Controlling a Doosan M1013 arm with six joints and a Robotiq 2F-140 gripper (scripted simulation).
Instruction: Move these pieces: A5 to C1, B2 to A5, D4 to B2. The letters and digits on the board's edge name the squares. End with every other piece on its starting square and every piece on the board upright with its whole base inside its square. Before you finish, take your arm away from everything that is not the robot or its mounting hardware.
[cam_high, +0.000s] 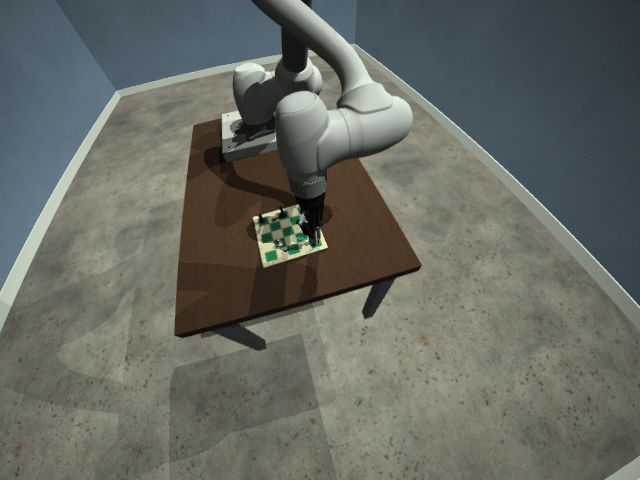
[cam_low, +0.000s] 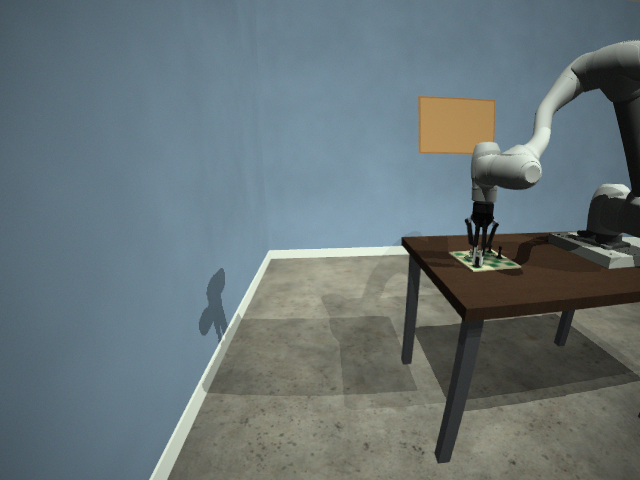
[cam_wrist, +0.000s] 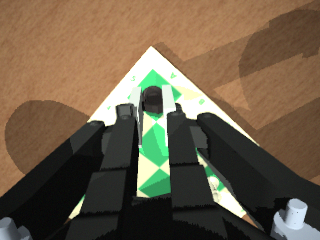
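My gripper (cam_high: 314, 242) (cam_low: 478, 263) (cam_wrist: 152, 100) points down, low over a corner of the chessboard (cam_high: 264, 261) (cam_low: 511, 267) (cam_wrist: 151, 56). The letter A and digit 5 show beside this corner in the wrist view. The fingers are shut on a dark piece (cam_wrist: 153, 106), seen from above between the pale fingertips over the green corner square. The fingers hide it in the top and exterior views; whether its base touches the board cannot be told. A light piece (cam_high: 279, 242) (cam_wrist: 215, 184) stands elsewhere on the board. Other squares are partly hidden by the gripper.
Two dark pieces stand along the board's side toward the robot base, one at the corner (cam_high: 261, 219) and one nearer the middle (cam_high: 281, 212). One dark piece (cam_low: 499, 252) shows clearly behind the fingers in the exterior view. The board lies on the brown table (cam_high: 351, 268) (cam_low: 558, 284).
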